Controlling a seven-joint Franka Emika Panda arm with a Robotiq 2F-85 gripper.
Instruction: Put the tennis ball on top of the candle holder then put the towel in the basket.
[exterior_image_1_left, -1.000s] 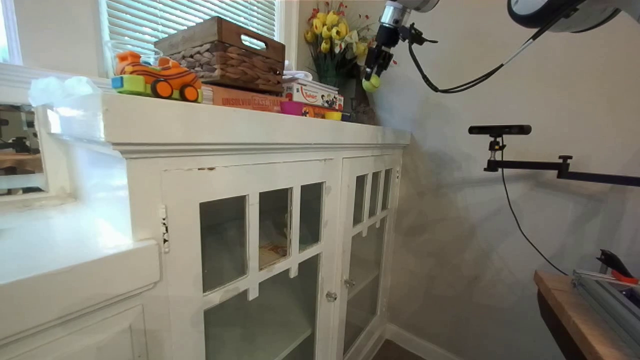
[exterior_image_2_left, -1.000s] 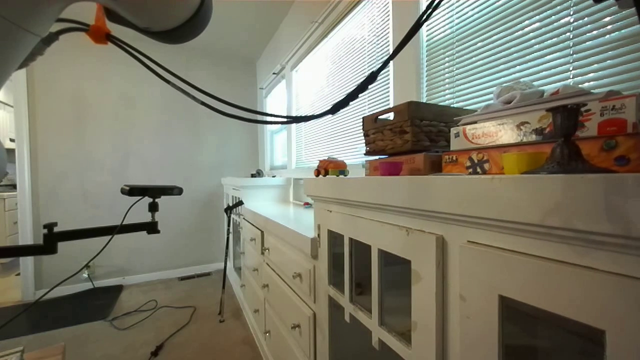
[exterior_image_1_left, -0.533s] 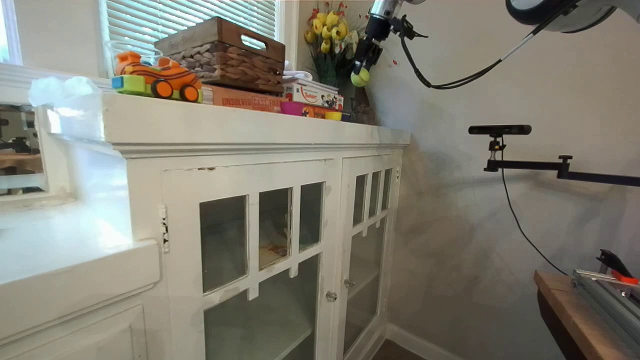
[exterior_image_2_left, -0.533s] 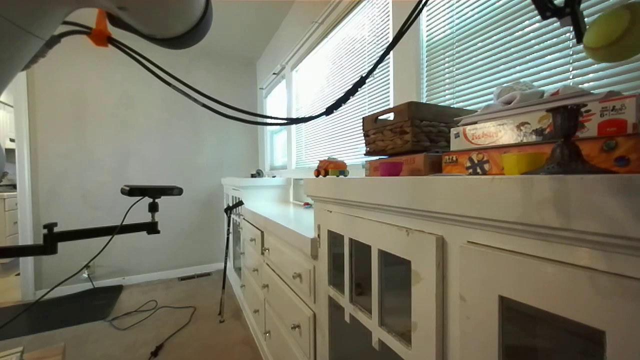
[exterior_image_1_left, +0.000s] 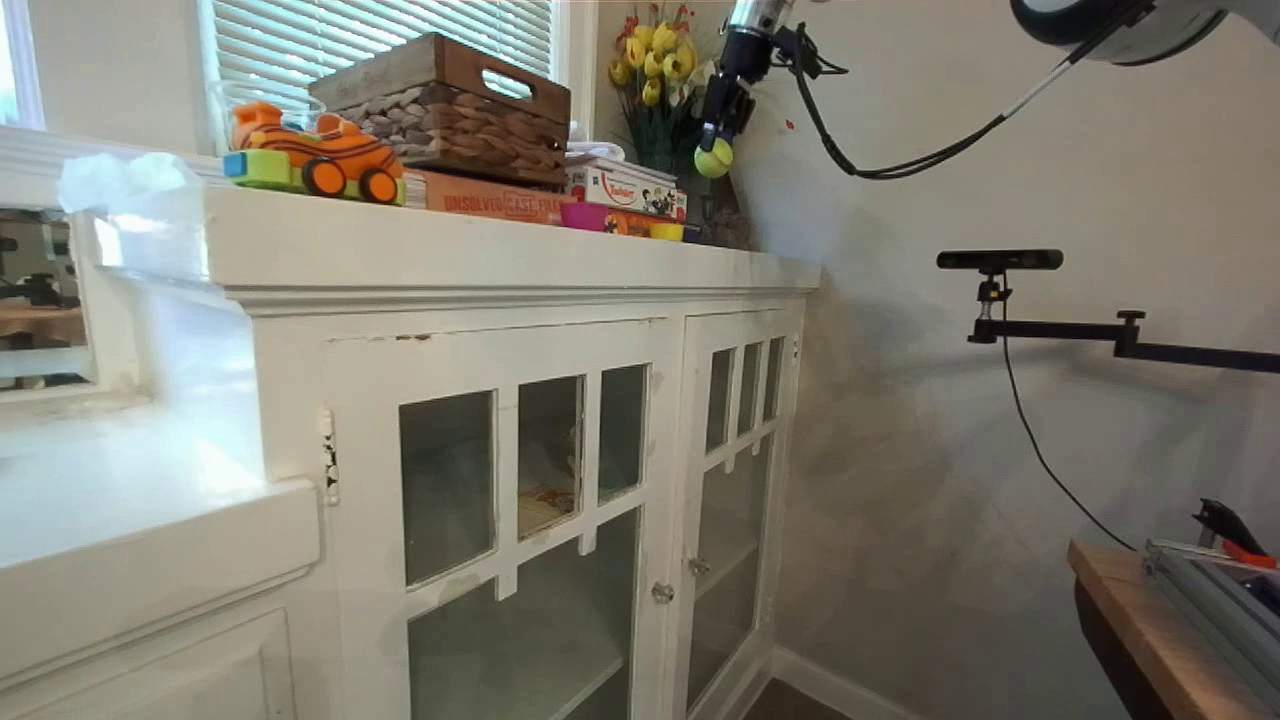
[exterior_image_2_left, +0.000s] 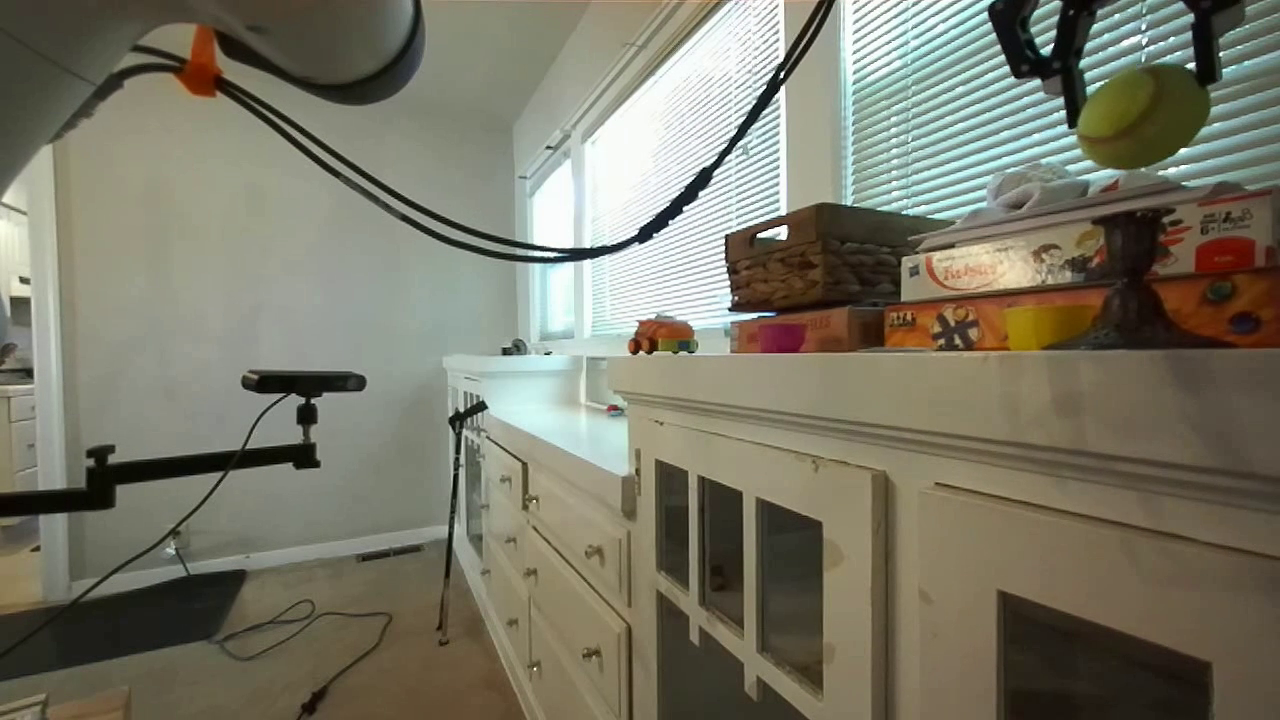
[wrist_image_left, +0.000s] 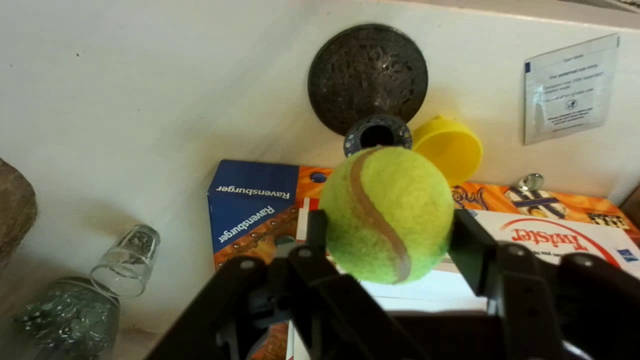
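1 tennis ball (wrist_image_left: 387, 215), clamped in our hand (exterior_image_2_left: 1141, 93); 1 candle holder (exterior_image_2_left: 1132, 312), near the front edge of the surface (wrist_image_left: 150, 100), roughly straight below, we judge, not touching.

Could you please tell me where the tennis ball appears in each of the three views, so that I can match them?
In an exterior view: the tennis ball is high up, slightly right of centre.
In an exterior view: the tennis ball is near the top right corner.
Wrist view: the tennis ball is just right of and below centre.
Shared landmark: the Twister box.
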